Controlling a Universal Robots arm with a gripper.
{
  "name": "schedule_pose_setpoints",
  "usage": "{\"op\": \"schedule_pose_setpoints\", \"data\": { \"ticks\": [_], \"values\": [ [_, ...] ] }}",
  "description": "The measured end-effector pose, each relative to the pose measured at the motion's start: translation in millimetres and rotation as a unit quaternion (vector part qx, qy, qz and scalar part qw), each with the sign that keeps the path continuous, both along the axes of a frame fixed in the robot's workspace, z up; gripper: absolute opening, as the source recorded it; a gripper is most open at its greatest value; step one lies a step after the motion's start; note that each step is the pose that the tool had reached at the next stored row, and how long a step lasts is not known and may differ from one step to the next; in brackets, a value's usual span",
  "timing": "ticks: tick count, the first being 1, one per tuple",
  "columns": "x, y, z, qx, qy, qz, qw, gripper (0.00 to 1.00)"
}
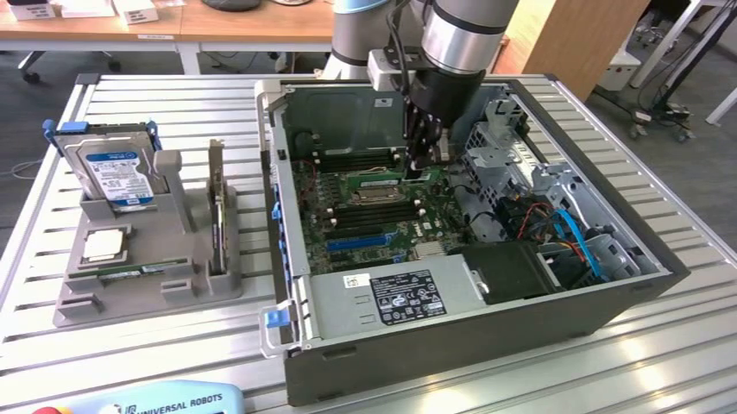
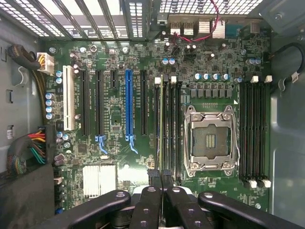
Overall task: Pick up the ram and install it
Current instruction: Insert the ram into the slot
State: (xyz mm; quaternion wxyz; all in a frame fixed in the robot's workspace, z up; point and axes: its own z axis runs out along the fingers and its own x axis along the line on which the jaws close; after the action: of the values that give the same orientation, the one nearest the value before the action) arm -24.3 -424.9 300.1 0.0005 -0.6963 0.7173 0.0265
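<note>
Fingers (image 2: 153,183) of the black gripper (image 2: 160,175) are pressed together, pinching the long thin green ram stick (image 2: 160,124) edge-on. It lies along the black memory slots (image 2: 167,119) beside the silver processor socket (image 2: 209,140), on the green motherboard (image 2: 114,119) inside the open grey computer case (image 1: 461,336).

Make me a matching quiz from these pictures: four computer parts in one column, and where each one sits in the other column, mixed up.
Parts
1. hard drive
2. processor chip
3. ram
4. blue slot

Places
A. on the motherboard, among black slots
B. upright in the grey holder
C. flat in the grey holder
D. edge-on at the shut fingers, beside the empty socket

Pairs: 1-B, 2-C, 3-D, 4-A
</note>
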Motion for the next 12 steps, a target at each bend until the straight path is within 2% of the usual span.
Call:
{"op": "schedule_pose_setpoints", "data": {
  "ticks": [12],
  "values": [
    [0.0,0.0,-9.3,-0.0001,-0.0001,0.000,1.0000,0.11]
  ]
}}
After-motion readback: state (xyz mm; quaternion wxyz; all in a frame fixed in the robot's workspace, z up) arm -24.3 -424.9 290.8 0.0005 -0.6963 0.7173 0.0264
